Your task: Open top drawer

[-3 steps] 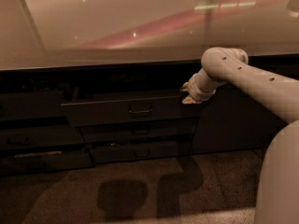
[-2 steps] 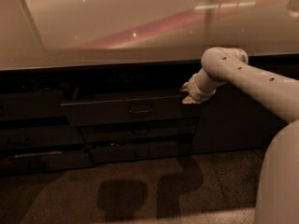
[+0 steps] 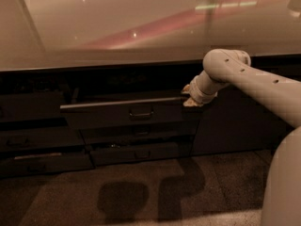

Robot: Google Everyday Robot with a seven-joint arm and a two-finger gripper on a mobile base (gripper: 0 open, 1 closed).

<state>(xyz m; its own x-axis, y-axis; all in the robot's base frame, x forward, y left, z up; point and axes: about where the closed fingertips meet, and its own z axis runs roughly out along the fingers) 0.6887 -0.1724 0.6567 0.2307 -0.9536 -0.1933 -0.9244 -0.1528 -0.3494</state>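
glossy pale countertop (image 3: 117, 27), dark speckled floor (image 3: 47, 194)

A countertop (image 3: 117, 27) spans the upper part of the view, and the cabinet fronts sit below its front edge. Just under that edge, near the middle, the top drawer (image 3: 108, 114) stands out in front of the fronts around it, with its handle (image 3: 141, 111) centred on its face. The gripper (image 3: 189, 96) is at the drawer's upper right corner – touching it – on an arm (image 3: 254, 79) reaching in from the right. Two narrower drawer fronts are stacked beneath the top drawer – the upper one (image 3: 136, 133) over the lower one (image 3: 141, 153). Further drawer fronts (image 3: 33, 142) lie to the left. A cabinet door (image 3: 230, 126) stands right of the drawers, behind and below the arm. The floor (image 3: 70, 197) lies in front.
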